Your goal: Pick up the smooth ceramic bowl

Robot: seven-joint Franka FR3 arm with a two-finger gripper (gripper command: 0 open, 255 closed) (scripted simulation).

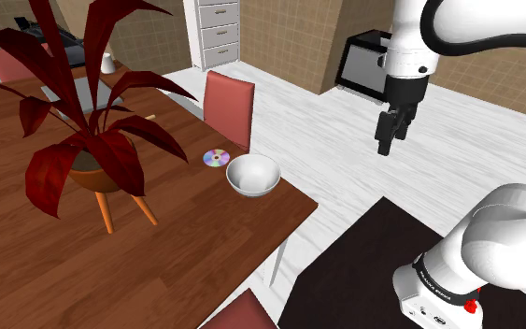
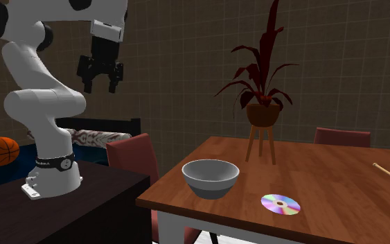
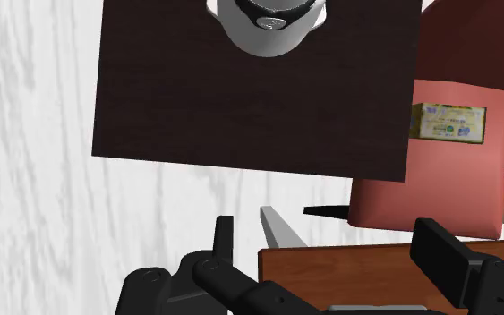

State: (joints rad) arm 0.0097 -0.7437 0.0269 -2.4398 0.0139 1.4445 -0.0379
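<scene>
Bowl (image 1: 253, 175) sits upright on the wooden table (image 1: 158, 271), close to the corner nearest the stand (image 1: 363, 271). It's white-grey, smooth and empty. A disc (image 1: 216, 158) lies flat just beside it, not touching. The potted plant (image 1: 92, 140) stands well apart, further in on the table; its pot holds only the red-leaved plant.

Gripper (image 1: 391, 140) hangs high, pointing down, with jaws apart and nothing between them. The second exterior view shows the same: gripper (image 2: 100, 84) up over the stand side, bowl (image 2: 210, 178) well below it and off to that view's right. In the shoulder view the bowl is left of and below the jaws, well apart.

In the wrist view the gripper (image 3: 330, 237) is open, with the table corner (image 3: 348, 268) between the fingers and the red chair (image 3: 438, 170) alongside, a small box (image 3: 449, 122) on its seat.

Judgement: approach not started. The bowl is round, so there's no long axis to align. Next move is to go across over the table, then down to pinch one rim wall. Risk: the disc is close on the far side, so take the rim on the side away from it.
</scene>
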